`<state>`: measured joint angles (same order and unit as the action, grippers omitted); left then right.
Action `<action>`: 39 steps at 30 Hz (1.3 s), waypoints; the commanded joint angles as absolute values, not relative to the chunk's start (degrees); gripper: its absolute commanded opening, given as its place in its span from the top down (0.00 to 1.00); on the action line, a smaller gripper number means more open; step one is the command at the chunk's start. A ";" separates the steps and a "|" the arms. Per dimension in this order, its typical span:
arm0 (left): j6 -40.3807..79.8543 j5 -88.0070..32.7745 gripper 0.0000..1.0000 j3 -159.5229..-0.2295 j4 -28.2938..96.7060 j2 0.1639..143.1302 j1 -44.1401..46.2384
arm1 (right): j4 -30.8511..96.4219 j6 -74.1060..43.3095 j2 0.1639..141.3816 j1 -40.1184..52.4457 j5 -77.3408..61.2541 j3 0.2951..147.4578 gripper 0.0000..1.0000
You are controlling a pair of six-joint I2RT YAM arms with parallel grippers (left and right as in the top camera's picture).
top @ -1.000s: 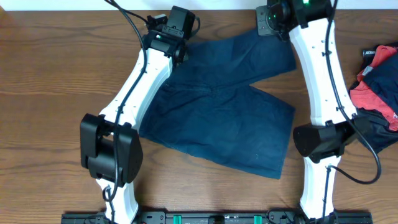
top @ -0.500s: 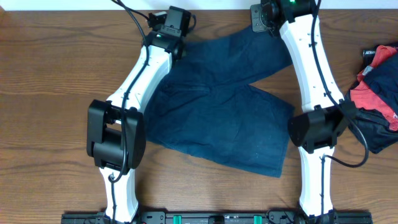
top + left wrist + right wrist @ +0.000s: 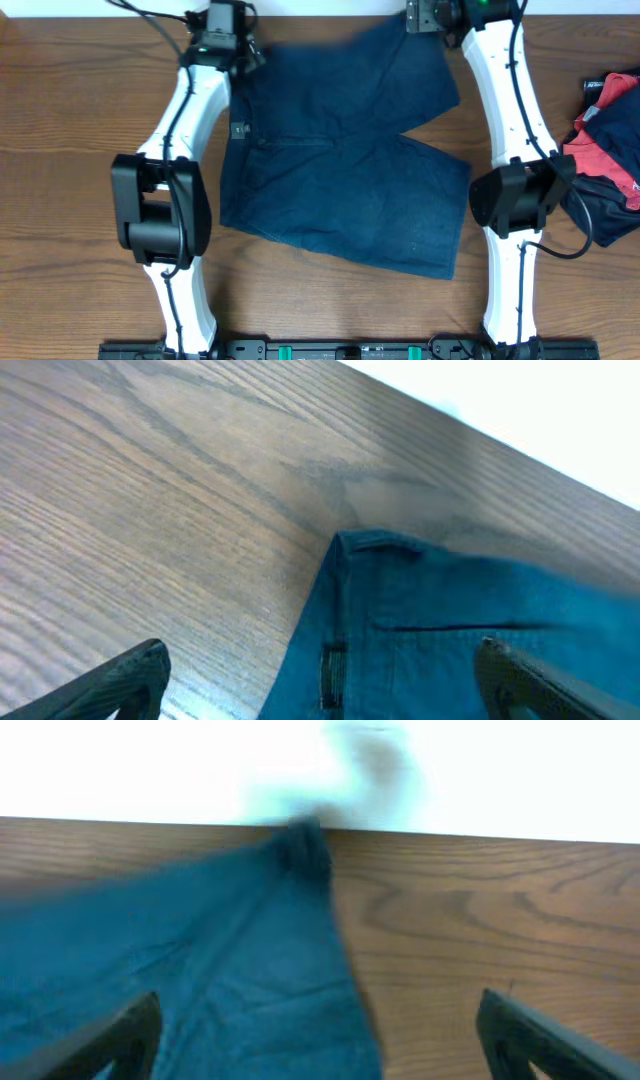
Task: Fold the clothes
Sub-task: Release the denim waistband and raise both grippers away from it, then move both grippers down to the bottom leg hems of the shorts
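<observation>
The clothes are dark navy shorts (image 3: pixel 340 170) lying flat on the wooden table (image 3: pixel 70 150) between my two arms. The waist end is at the left and the two legs point toward the right. My left gripper (image 3: pixel 228 22) hovers over the far left corner of the shorts (image 3: pixel 450 630). It is open, with one finger over bare wood and the other over fabric (image 3: pixel 330 685). My right gripper (image 3: pixel 432 15) hangs above the far right corner of the shorts (image 3: pixel 200 970). It is also open and holds nothing (image 3: pixel 325 1040).
A heap of red and dark garments (image 3: pixel 610 130) lies at the table's right edge, close to my right arm's elbow (image 3: pixel 515 200). The far table edge (image 3: pixel 480 838) runs just beyond both grippers, with white floor past it.
Both grippers have opened and let go of the shorts. My left arm swung left and toward the far edge. The far side of the shorts is now spread wider along that edge.
</observation>
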<state>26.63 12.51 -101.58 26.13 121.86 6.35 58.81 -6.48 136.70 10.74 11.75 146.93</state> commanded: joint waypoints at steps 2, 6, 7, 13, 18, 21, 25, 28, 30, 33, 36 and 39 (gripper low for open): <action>25.50 6.39 0.02 -101.47 26.24 122.39 4.23 | 58.41 -6.17 137.03 8.91 10.20 147.59 0.01; 24.45 6.39 0.02 -101.47 28.88 122.34 4.12 | 59.16 -6.63 136.99 7.70 8.10 147.59 0.01; 23.59 6.39 0.02 -101.47 30.13 122.19 4.32 | 59.94 -6.63 136.99 7.42 7.18 147.59 0.01; 22.52 6.42 0.02 -101.47 37.19 119.74 4.58 | 66.08 -5.61 136.84 7.38 6.85 147.59 0.01; 22.52 6.35 0.15 -101.47 44.51 114.02 4.40 | 71.53 -5.06 135.31 7.55 6.85 147.59 0.01; 22.52 6.37 0.23 -101.47 49.67 109.78 4.40 | 73.84 -5.08 133.29 7.57 6.85 147.59 0.01; 22.52 6.46 0.27 -101.47 56.25 103.74 4.40 | 77.30 -5.10 128.77 7.57 8.08 147.59 0.01; 22.74 6.59 0.27 -101.47 60.64 100.36 4.40 | 81.10 -5.58 125.10 7.57 8.14 147.59 0.01; 22.74 6.59 0.27 -101.43 63.83 98.91 4.40 | 84.55 -5.74 122.63 7.79 8.14 147.59 0.01; 22.74 6.59 0.32 -100.38 68.12 97.30 4.43 | 88.47 -6.00 118.98 8.51 9.63 147.59 0.01; 22.72 6.59 0.36 -96.51 68.79 94.61 4.58 | 90.63 -6.24 115.55 9.85 10.92 147.59 0.01; 22.96 6.59 0.36 -90.98 67.18 89.25 5.28 | 90.72 -8.16 111.31 11.81 14.22 147.59 0.01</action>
<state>22.65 6.35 -94.15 67.51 93.62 4.75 90.45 -6.28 113.78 9.82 10.57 147.06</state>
